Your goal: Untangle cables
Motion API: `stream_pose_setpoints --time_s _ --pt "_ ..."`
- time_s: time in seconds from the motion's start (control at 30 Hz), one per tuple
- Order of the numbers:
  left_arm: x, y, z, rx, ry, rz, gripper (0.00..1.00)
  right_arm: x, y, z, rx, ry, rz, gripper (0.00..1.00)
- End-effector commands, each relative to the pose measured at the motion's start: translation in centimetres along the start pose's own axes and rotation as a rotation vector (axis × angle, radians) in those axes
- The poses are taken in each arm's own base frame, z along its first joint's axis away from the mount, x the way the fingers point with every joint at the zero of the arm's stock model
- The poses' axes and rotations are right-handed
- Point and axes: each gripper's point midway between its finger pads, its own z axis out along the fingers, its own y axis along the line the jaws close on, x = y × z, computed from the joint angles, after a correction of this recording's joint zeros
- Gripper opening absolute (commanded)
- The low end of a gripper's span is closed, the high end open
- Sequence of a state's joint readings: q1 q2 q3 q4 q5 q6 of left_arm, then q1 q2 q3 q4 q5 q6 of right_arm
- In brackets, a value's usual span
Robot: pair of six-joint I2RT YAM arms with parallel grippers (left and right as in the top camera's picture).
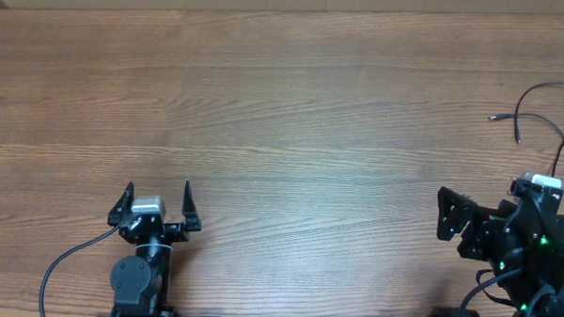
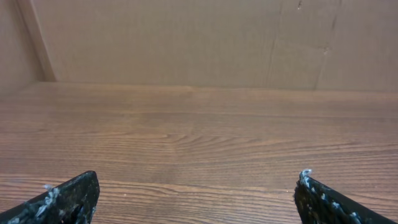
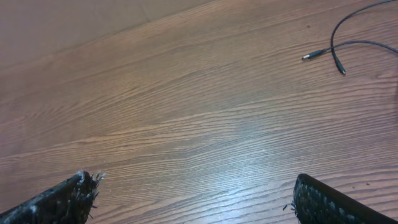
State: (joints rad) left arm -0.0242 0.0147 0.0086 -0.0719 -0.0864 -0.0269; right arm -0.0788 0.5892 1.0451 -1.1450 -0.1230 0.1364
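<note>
Where the cables are: We see the thin black cables (image 1: 527,93) at the upper right of the overhead view, lying on the wooden table (image 1: 293,102).
Which way they run: One small plug end points toward the left, the other toward the near edge of the table. The strands curve away and run off the right edge, so we cannot tell how they are tangled.
Left pincer: The left pincer (image 1: 159,190) sits at the lower left, fingers spread wide, holding nothing. Its own camera shows only bare wood.
Right pincer: The right pincer (image 1: 442,216) sits at the lower right, also spread wide and empty.
Nearer arm: The right one is near the cables; the left one is well apart from them.
From the right wrist: The cables (image 3: 357,42) lie in the upper right corner, ahead of the fingers and off to one side.
Next move, we think: The right arm should turn and reach toward the plug ends.
</note>
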Motion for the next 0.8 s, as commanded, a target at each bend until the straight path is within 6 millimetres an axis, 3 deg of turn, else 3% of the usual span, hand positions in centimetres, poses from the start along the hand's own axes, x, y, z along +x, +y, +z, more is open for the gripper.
stream_pose_setpoints --time_s 0.0,0.3,0.37,0.53,0.77 --pt "-0.1 0.2 0.0 -0.010 -0.008 -0.015 1.00 -0.1 -0.1 0.0 0.004 -0.007 -0.015 1.00" --pt "-0.1 0.2 0.0 -0.010 -0.008 -0.015 1.00 0.0 -0.2 0.0 0.012 -0.006 -0.016 1.00" --pt "-0.1 0.2 0.0 -0.010 -0.009 -0.015 1.00 -0.8 0.3 0.1 -0.012 -0.038 -0.017 1.00" --pt "-0.1 0.2 0.0 -0.010 -0.009 -0.015 1.00 -3.9 1.9 1.6 -0.129 -0.288 -0.071 1.00" --pt "-0.1 0.2 0.0 -0.010 -0.009 -0.015 0.99 -2.8 4.5 2.9 -0.375 -0.627 -0.204 1.00"
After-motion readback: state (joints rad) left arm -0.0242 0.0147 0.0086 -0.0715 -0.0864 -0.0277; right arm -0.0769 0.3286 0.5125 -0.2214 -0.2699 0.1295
